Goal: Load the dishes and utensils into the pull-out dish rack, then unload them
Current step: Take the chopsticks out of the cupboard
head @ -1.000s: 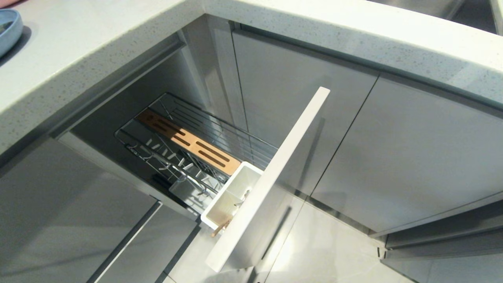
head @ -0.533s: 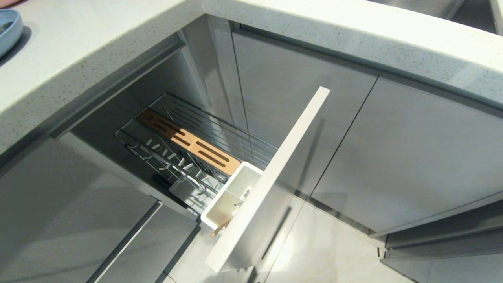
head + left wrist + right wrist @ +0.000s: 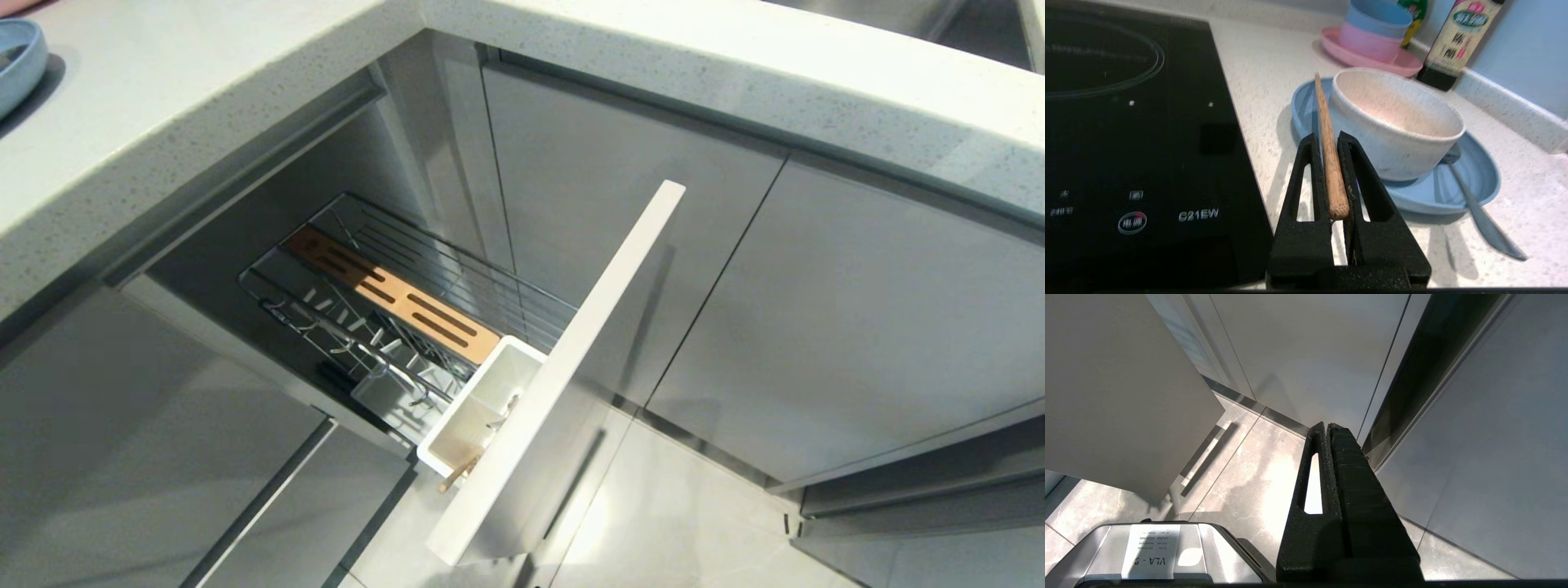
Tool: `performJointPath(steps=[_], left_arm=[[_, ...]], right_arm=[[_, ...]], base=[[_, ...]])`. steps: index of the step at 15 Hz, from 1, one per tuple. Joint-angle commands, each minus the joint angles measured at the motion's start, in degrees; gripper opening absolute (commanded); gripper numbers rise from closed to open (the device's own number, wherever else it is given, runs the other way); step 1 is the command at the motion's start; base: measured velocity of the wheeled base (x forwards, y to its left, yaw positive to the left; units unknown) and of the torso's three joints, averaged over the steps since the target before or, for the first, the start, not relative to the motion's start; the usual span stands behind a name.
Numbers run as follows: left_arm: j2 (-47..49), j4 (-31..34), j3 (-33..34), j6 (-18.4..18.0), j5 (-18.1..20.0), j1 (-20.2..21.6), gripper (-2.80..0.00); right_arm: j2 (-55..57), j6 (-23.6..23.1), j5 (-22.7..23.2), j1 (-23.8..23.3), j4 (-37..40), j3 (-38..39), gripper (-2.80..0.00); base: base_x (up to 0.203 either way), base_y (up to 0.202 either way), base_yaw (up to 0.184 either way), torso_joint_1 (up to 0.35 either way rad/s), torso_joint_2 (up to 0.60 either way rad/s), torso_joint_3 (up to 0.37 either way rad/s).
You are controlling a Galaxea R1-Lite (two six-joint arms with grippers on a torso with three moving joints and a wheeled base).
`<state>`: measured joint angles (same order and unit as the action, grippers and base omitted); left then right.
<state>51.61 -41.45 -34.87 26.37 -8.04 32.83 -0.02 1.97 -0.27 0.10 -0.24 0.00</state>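
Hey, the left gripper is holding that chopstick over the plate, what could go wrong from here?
1. The left gripper pinches one chopstick near its blunt end, so the long free end might pivot or slip.
2. That end reaches close beside the white bowl on the light-blue plate; swinging could nudge it.
3. The utensil cup is narrow and already holds a chopstick.

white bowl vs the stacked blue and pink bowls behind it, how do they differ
The white bowl is plain, wider and stands alone; the stacked bowls are blue over pink, narrower and nested. The white bowl sits on the light-blue plate, beside the chopstick that the left pincer holds; the stack sits on a pink plate, nearer the bottles. All are upright on the same counter.
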Motion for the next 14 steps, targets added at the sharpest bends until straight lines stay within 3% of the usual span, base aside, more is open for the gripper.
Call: performJointPath(steps=[1, 4, 14], left_arm=[[-0.02, -0.21, -0.12, 0.17, 0.07, -0.32, -2.80], [-0.02, -0.04, -0.03, 0.26, 3.47, -0.57, -2.80], [-0.02, -0.04, 0.67, 0.18, 5.06, -1.19, -2.80]], right_arm=[[-0.24, 0.04, 0.00, -0.01, -0.02, 0.09, -2.80], [-0.22, 0.04, 0.00, 0.06, -0.02, 0.09, -2.80], [-0.24, -0.02, 0.00, 0.06, -0.02, 0.09, -2.80]], base=[[0.000, 0.000, 0.000, 0.000, 0.00, 0.000], [0.000, 0.000, 0.000, 0.000, 0.00, 0.000], [0.000, 0.000, 0.000, 0.000, 0.00, 0.000]])
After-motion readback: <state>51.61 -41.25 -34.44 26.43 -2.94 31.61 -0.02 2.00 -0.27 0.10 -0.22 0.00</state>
